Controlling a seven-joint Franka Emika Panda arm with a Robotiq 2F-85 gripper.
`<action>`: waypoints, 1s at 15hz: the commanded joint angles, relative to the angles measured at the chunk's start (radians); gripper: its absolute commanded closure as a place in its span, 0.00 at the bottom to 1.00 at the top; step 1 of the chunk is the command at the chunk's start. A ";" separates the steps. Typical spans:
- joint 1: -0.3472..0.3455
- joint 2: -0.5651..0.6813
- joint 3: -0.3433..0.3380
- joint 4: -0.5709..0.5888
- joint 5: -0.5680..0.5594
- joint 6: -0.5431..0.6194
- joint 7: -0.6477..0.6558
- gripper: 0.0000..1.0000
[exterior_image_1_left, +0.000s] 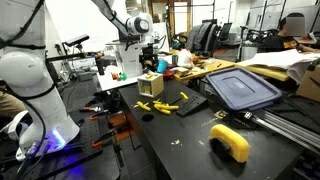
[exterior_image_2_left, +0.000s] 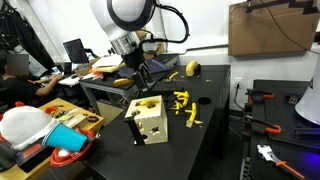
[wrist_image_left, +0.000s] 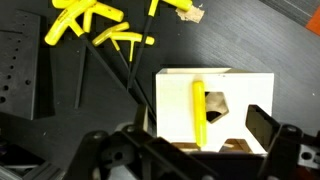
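Above the wooden box (exterior_image_2_left: 148, 120) on the black counter (exterior_image_2_left: 218, 150), the hand (exterior_image_2_left: 141, 84) hangs with fingers spread, holding nothing; a yellow tool (wrist_image_left: 198, 108) rests on this box.

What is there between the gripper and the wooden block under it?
Only a yellow tool on top of the wooden block; the wrist view shows it below the open gripper.

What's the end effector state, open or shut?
Open. In the wrist view the end effector has its fingers spread wide above the block, gripping nothing.
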 joint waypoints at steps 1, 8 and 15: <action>0.006 0.013 -0.010 0.000 -0.025 0.029 0.027 0.00; -0.020 0.042 -0.011 -0.064 0.013 0.261 0.010 0.00; -0.083 0.041 0.037 -0.159 0.191 0.431 -0.096 0.00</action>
